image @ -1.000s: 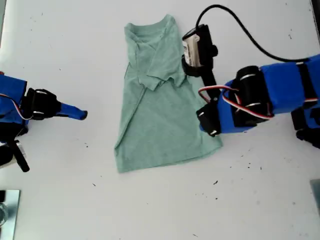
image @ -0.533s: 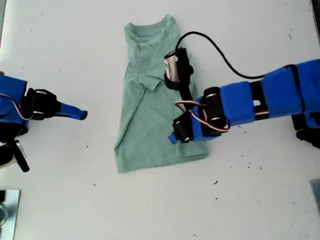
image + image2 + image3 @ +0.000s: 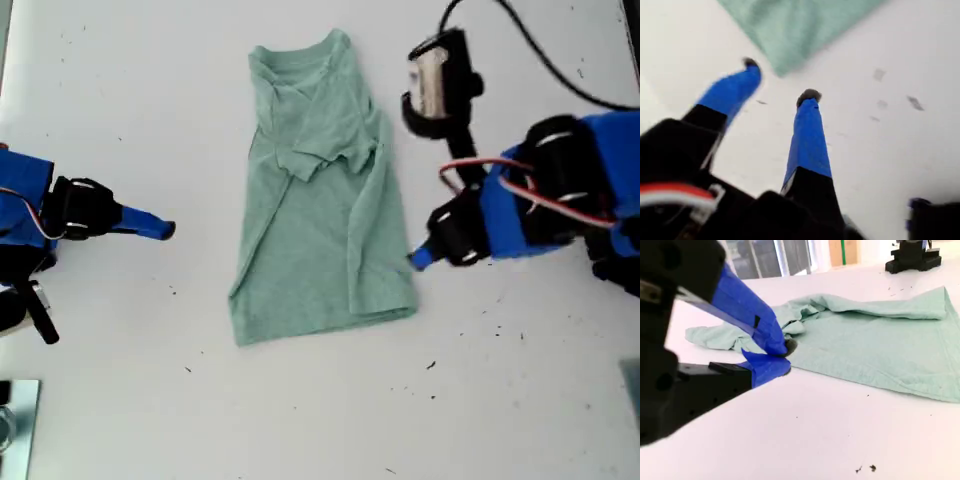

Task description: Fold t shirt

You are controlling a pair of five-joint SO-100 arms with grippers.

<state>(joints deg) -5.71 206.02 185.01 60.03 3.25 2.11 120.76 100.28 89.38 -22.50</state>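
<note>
The pale green t shirt (image 3: pixel 320 230) lies on the white table (image 3: pixel 300 420), neckline toward the exterior view's top. One sleeve is folded across the chest and the side at the exterior view's right is folded inward. My first gripper (image 3: pixel 418 258) hovers just off the shirt's lower corner at the exterior view's right. It is open and empty, and its wrist view, blurred, shows its fingers (image 3: pixel 810 125) apart before a corner of the t shirt (image 3: pixel 800 30). My second gripper (image 3: pixel 165 230) rests shut at the exterior view's left, apart from the shirt. Its wrist view shows that gripper (image 3: pixel 786 357) facing the t shirt (image 3: pixel 880 340).
Small dark specks dot the table (image 3: pixel 470 340). A metal piece (image 3: pixel 20 420) sits at the exterior view's lower left corner. A black cable (image 3: pixel 530 60) runs from the first arm's camera toward the exterior view's top right. The other arm's base (image 3: pixel 912 257) stands beyond the shirt.
The first arm swept over the shirt toward the exterior view's left, then drew back to the right. The shirt's right side now lies folded inward. The second arm has not moved.
</note>
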